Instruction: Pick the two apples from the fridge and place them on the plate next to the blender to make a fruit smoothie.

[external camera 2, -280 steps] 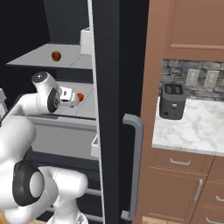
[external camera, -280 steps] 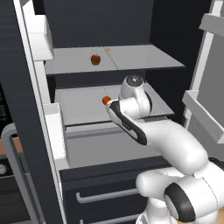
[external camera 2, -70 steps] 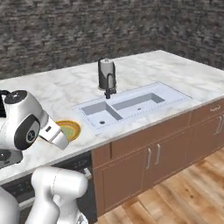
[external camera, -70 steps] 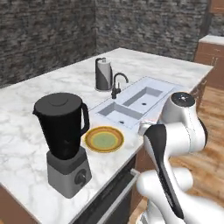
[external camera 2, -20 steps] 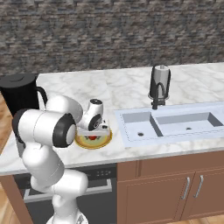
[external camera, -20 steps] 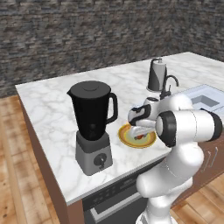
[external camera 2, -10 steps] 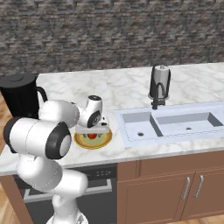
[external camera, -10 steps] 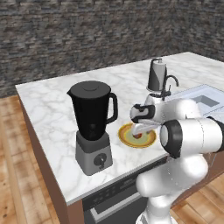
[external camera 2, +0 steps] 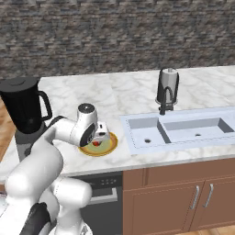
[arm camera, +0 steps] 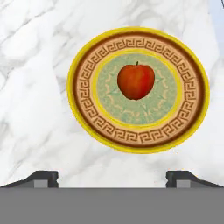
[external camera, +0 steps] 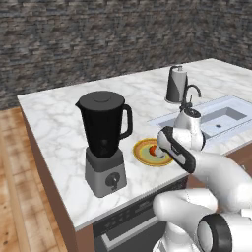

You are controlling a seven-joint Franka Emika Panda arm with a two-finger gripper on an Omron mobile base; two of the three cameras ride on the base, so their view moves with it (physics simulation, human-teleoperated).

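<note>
One red-orange apple (arm camera: 136, 82) lies alone in the middle of the yellow-rimmed plate (arm camera: 87, 111). My gripper (arm camera: 113, 178) hovers just above it, open wide, with nothing between its fingertips (arm camera: 42, 177). From the right base, the gripper (external camera 2: 102, 134) hangs over the apple (external camera 2: 96, 143) and the plate (external camera 2: 109, 147). In the left base view the plate (external camera: 142, 153) sits just right of the black blender (external camera: 103, 134), with the apple (external camera: 153, 149) partly behind my hand. The blender (external camera 2: 23, 111) stands left of the plate. The fridge is out of view.
A sink basin (external camera 2: 176, 128) with a dark faucet (external camera 2: 163, 102) is set in the marble counter (external camera 2: 114, 94) right of the plate. A grey canister (external camera 2: 167, 85) stands behind the faucet. The counter's front edge runs just below the plate.
The gripper was shut on the apple over the plate a second ago. It has opened and left the apple on the plate, and the hand has risen a little.
</note>
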